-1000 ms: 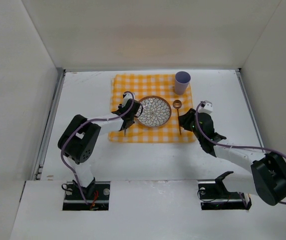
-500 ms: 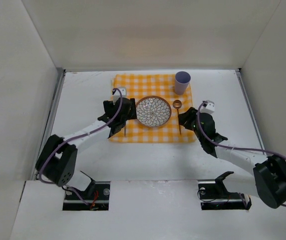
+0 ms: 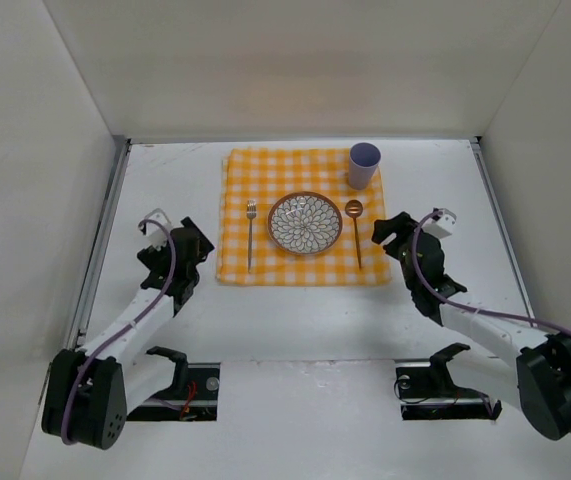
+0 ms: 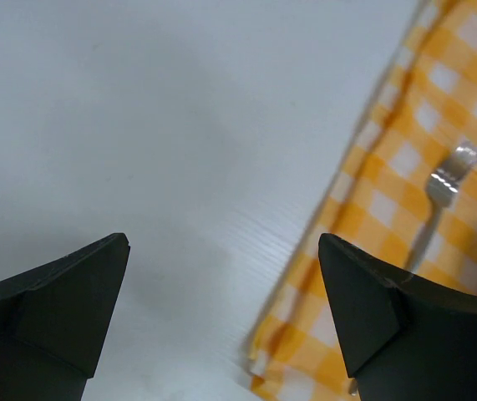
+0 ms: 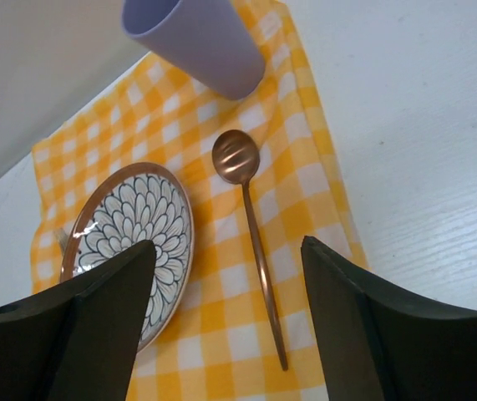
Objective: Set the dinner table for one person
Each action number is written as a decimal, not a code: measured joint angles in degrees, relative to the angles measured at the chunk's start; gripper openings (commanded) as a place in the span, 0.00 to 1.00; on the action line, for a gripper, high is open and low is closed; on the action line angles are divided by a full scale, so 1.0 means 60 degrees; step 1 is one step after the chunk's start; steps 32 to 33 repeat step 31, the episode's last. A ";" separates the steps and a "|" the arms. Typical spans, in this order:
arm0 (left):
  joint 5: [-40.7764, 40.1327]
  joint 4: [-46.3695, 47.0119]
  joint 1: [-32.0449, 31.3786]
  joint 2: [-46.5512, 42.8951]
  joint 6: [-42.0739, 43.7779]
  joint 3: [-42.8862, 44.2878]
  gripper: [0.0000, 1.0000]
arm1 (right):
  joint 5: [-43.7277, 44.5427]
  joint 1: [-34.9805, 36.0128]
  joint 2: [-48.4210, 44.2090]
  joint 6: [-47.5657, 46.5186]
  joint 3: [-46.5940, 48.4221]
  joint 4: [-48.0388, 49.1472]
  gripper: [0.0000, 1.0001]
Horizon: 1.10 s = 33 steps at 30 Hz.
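The dinner table (image 3: pixel 295 310) is the big matte white top that fills the floor of the booth, with white walls on three sides and the two arm bases at its near edge. It looks almost square, so I cannot give it a clear long axis; its sides run parallel to the walls.

On the far middle part lies a yellow-and-white checked cloth (image 3: pixel 265 180). A round plate (image 3: pixel 305 222) with a petal pattern and a brown rim sits in the centre of the cloth. To its left is a silver fork (image 3: pixel 250 232), with the long axis going from near to far and the tines at the far end. To its right lies a copper spoon (image 3: pixel 355 228), parallel to the fork, with its bowl at the far end. A lilac cup (image 3: pixel 364 164) stands upright at the far right corner of the cloth, just behind the spoon.

The left gripper (image 4: pixel 223 242) hangs over the bare white top, to the left of the cloth (the fork is seen at the side of its camera view). Its fingers are spread wide and carry nothing. The right gripper (image 5: pixel 228 244) is beside the right edge of the cloth, near the spoon, also spread wide and without any object.
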 measured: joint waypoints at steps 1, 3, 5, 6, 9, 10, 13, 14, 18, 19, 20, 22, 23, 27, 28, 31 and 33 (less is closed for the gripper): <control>0.0047 -0.0025 0.0288 -0.0171 -0.0259 -0.0262 1.00 | 0.0051 -0.0058 0.0004 0.0051 -0.0025 0.0000 0.87; 0.0149 -0.0091 0.0710 -0.0452 -0.0678 -0.0674 1.00 | 0.0160 -0.0189 0.0080 0.0200 -0.0047 0.0000 1.00; 0.0251 -0.0091 0.1009 -0.0623 -0.1056 -0.0969 1.00 | 0.0240 -0.0262 0.0251 0.0226 -0.0047 0.0004 1.00; 0.0291 -0.0091 0.1104 -0.0641 -0.1228 -0.1056 1.00 | 0.0270 -0.0295 0.0364 0.0259 -0.0047 0.0004 1.00; 0.0379 -0.0120 0.1257 -0.0543 -0.1548 -0.1104 1.00 | 0.0299 -0.0321 0.0783 0.0299 -0.0047 0.0000 1.00; 0.0415 -0.0102 0.1275 -0.0481 -0.1628 -0.1104 1.00 | 0.0295 -0.0331 0.0918 0.0310 -0.0044 -0.0004 1.00; 0.0510 -0.0076 0.1282 -0.0288 -0.1821 -0.1104 1.00 | 0.0291 -0.0353 0.1137 0.0335 -0.0044 -0.0044 1.00; 0.0528 -0.0073 0.1282 -0.0248 -0.1869 -0.1104 1.00 | 0.0291 -0.0357 0.1147 0.0335 -0.0044 -0.0051 1.00; 0.0579 0.0015 0.1239 -0.0029 -0.1996 -0.1104 1.00 | 0.0291 -0.0364 0.1191 0.0335 -0.0029 -0.0026 1.00; 0.0579 0.0022 0.1217 0.0055 -0.2018 -0.1104 1.00 | 0.0291 -0.0364 0.1220 0.0335 -0.0015 -0.0029 1.00; 0.0579 0.0029 0.1191 0.0146 -0.2040 -0.1100 1.00 | 0.0291 -0.0364 0.1246 0.0335 0.0000 -0.0029 1.00; 0.0594 0.0036 0.1158 0.0350 -0.2084 -0.1086 1.00 | 0.0291 -0.0364 0.1257 0.0339 0.0004 -0.0029 1.00; 0.0616 0.0036 0.1151 0.0448 -0.2098 -0.1067 1.00 | 0.0291 -0.0364 0.1257 0.0342 0.0004 -0.0026 1.00; 0.0681 0.0076 0.1064 0.0772 -0.2167 -0.0925 1.00 | 0.0284 -0.0342 0.1282 0.0361 0.0011 -0.0026 1.00; 0.0685 0.0080 0.1035 0.0834 -0.2186 -0.0878 1.00 | 0.0288 -0.0321 0.1311 0.0361 0.0026 -0.0022 1.00; 0.0710 0.0080 0.0925 0.1100 -0.2208 -0.0663 1.00 | 0.0237 -0.0288 0.1472 0.0361 0.0095 -0.0007 1.00; 0.0710 0.0080 0.0925 0.1100 -0.2208 -0.0663 1.00 | 0.0237 -0.0288 0.1472 0.0361 0.0095 -0.0007 1.00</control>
